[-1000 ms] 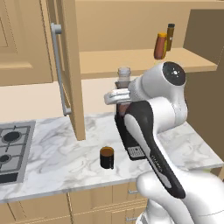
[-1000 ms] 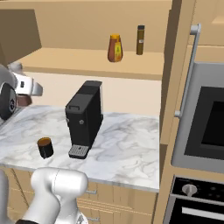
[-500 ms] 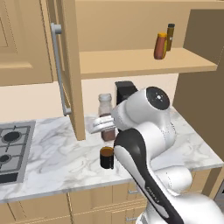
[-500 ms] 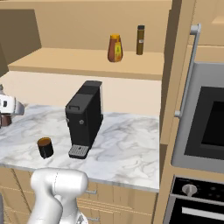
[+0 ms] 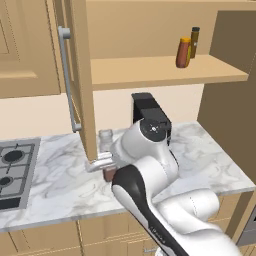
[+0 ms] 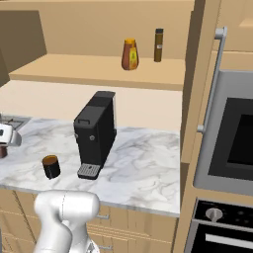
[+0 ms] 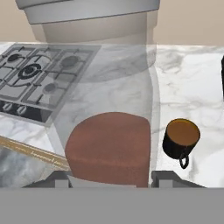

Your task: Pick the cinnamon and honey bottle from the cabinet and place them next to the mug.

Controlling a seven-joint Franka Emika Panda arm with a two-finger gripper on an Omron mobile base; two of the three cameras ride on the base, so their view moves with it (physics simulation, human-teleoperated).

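Cinnamon (image 7: 109,131) is sitting between the two dark fingertips of the gripper (image 7: 109,179), the clear glass jar crowding the hand view with its grey cap at the top and its reddish-brown powder low down by the tips; the fingers are clamping it on either side. In the left base view the gripper (image 5: 102,162) is holding the jar (image 5: 105,140) upright just over the marble counter (image 5: 55,175), close beside the lower edge of the open cabinet door (image 5: 80,75) with its long grey bar handle (image 5: 67,80). In the right base view the gripper (image 6: 6,136) is showing at the far left edge, low over the counter (image 6: 143,158), though the jar itself is hard to make out there.

Just past the jar in the hand view, the mug (image 7: 180,139) is standing on the counter with its brownish inside showing, near the jar but not touching it. In the right base view the mug (image 6: 51,166) is standing between the gripper and the black coffee machine (image 6: 95,133). The stove (image 7: 39,74) is lying beyond the jar in the hand view.

Up on the cabinet shelf (image 6: 99,69), the honey bottle (image 6: 130,54) is standing upright, well apart from the gripper, with a thin dark bottle (image 6: 158,45) beside it.
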